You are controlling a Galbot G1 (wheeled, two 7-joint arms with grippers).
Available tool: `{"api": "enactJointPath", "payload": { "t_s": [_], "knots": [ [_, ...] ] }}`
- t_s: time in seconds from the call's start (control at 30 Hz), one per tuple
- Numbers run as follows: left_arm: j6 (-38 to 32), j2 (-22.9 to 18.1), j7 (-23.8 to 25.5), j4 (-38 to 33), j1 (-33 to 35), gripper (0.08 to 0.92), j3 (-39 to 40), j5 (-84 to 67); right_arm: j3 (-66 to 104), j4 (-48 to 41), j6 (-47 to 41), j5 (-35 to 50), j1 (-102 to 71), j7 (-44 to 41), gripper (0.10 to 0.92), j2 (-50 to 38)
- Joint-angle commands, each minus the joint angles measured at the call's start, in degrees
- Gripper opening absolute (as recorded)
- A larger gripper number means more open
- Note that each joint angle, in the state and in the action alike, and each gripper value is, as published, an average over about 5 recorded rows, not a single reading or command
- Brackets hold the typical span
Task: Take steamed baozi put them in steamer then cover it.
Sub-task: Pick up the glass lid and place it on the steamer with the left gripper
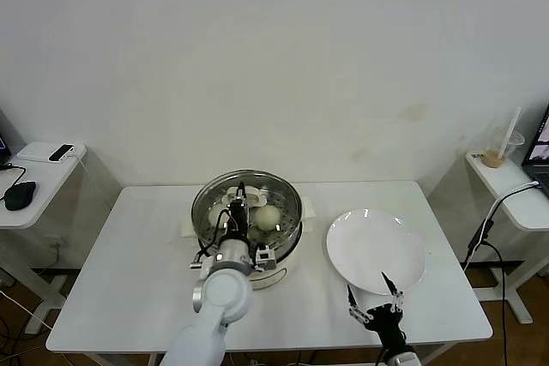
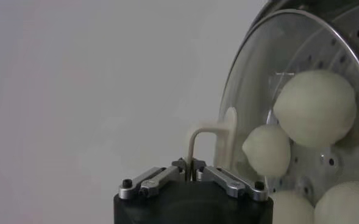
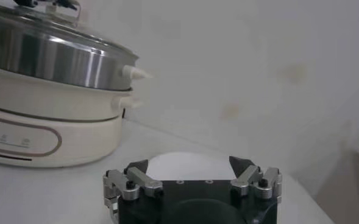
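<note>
A: From the head view, where do things stand?

B: The steamer (image 1: 247, 216) sits at the middle of the table (image 1: 129, 280), toward the back edge. The cover (image 1: 246, 203) lies on it, with buns (image 1: 268, 216) showing through the glass. The left gripper (image 1: 241, 198) is over the lid's centre. The plate (image 1: 376, 250) lies bare on the right side of the table, and the right gripper (image 1: 374, 297) waits at the front edge just below it.

A: And the left wrist view?

B: The left gripper (image 2: 189, 172) is pinched together on the lid's cream handle (image 2: 211, 141). Under the glass lie the buns (image 2: 314, 108).

A: The right wrist view?

B: The right gripper (image 3: 191, 176) has its jaws apart, holding nothing, with the steamer (image 3: 51, 103) beside it.

A: So which step?

B: Covering, I'd judge. Next comes letting go of the handle and lifting clear without dragging the lid.
</note>
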Motion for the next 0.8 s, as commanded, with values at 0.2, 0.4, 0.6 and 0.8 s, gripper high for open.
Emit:
{"api": "enactJointPath", "payload": {
  "t_s": [0.2, 0.4, 0.6, 0.8],
  "knots": [
    [0.0, -1.1, 0.6, 0.2, 0.5, 0.131, 0.1, 0.7, -0.7, -0.2, -0.1, -0.6, -0.1, -0.1, 0.823, 0.1],
    [0.1, -0.8, 1.1, -0.9, 0.9, 0.131, 0.1, 0.7, -1.0, -0.1, -0.1, -0.9, -0.2, -0.1, 0.823, 0.1],
    [-0.1, -0.5, 1.4, -0.9, 0.8, 0.131, -0.1, 1.3, -1.3, -0.2, -0.2, -1.0, -0.2, -0.1, 0.823, 0.1],
    [-0.6, -0.2, 2.0, -0.8, 0.5, 0.131, -0.3, 2.5, -1.3, -0.2, -0.2, -1.0, -0.2, -0.2, 0.823, 0.1]
  ]
}}
